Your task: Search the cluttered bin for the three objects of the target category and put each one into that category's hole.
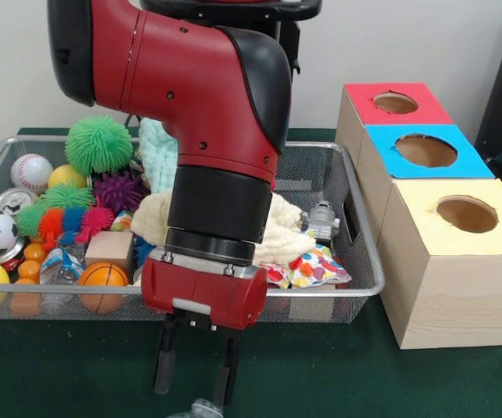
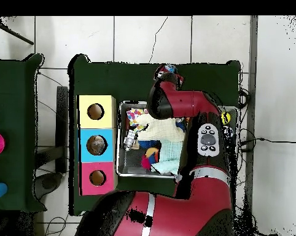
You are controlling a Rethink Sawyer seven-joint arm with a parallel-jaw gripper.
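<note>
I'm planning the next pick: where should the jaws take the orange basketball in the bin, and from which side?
Take the basketball across its middle, coming straight down. It is round, so any width fits, but the bin's front wall, a wooden block behind and small orange balls beside it crowd the sides; only the top looks free. The gripper hangs open outside the bin.

Red box top [image 1: 396,104], blue box top [image 1: 425,151], yellow box top [image 1: 465,214].

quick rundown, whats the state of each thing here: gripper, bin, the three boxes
gripper: open, outside the bin's near edge, low over the green table, with something clear just below it
bin: full of clutter
red box: hole empty
blue box: hole looks empty
yellow box: hole empty
</note>
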